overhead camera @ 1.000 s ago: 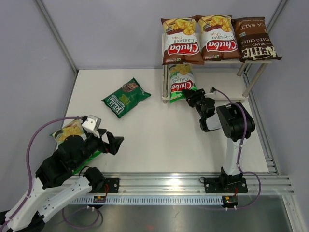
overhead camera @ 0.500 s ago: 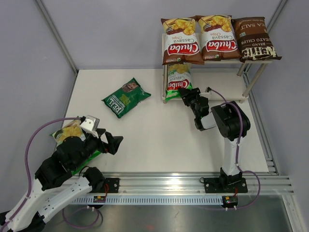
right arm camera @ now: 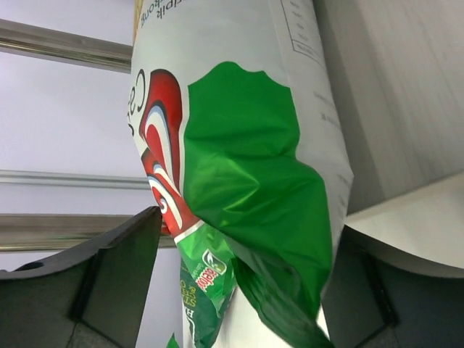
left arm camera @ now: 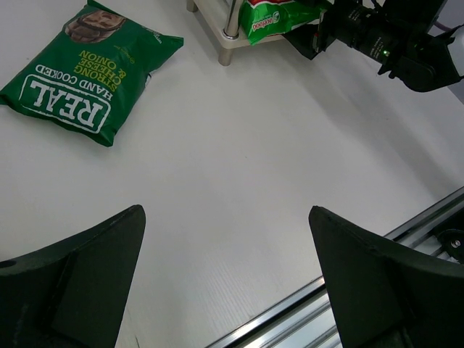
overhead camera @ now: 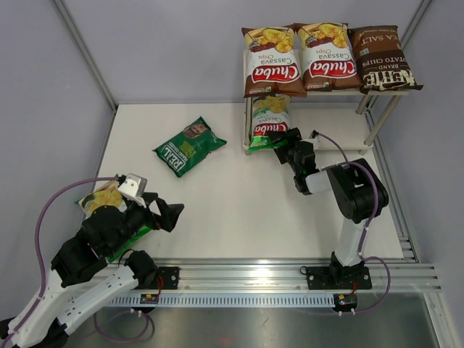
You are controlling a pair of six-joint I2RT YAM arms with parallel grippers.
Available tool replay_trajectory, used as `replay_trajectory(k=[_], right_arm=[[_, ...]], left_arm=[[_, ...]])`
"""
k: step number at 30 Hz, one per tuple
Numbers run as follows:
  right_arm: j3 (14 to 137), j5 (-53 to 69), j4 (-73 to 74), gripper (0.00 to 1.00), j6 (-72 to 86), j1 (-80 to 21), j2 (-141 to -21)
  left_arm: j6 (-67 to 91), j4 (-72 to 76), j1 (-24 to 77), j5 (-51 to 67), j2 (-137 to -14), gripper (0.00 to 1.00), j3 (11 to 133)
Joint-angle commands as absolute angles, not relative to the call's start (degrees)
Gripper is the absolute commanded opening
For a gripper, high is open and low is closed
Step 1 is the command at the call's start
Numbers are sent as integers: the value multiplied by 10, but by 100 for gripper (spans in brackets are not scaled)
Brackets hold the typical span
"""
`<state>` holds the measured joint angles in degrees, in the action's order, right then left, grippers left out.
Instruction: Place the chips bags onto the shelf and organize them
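From above, the right gripper (overhead camera: 281,138) is letting go of the near end of a light-green bag (overhead camera: 267,116) that lies on the lower board of the shelf (overhead camera: 341,138). The bag's long axis runs straight away from the jaws, toward the back of the shelf, so any further push goes along that line. The dark-green bag (overhead camera: 188,146) lies flat on the table (overhead camera: 239,210), ahead of the left gripper (overhead camera: 168,212) and slightly to its right. It is well apart from both arms, though by my reckoning it belongs to the left one. In the left wrist view the jaws stand wide with nothing between them. The dark-green bag (left arm camera: 80,80) sits ahead and to the left, its long axis slanting across the view. In the right wrist view the jaws are opening around the crumpled lower end of the light-green bag (right arm camera: 246,167), which rises straight ahead between them and fills the gap.
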<state>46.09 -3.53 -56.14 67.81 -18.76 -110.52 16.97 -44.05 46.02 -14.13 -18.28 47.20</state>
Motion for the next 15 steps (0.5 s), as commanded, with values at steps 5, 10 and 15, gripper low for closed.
replay_trajectory(k=[5, 10, 15], right_arm=[[425, -61, -444, 89, 672, -190, -1026], [406, -83, -409, 84, 665, -186, -989], [410, -53, -443, 61, 656, -173, -997]], left_arm=[[176, -418, 458, -164, -173, 99, 472], [184, -429, 459, -185, -190, 99, 478], [185, -430, 458, -185, -194, 99, 478]])
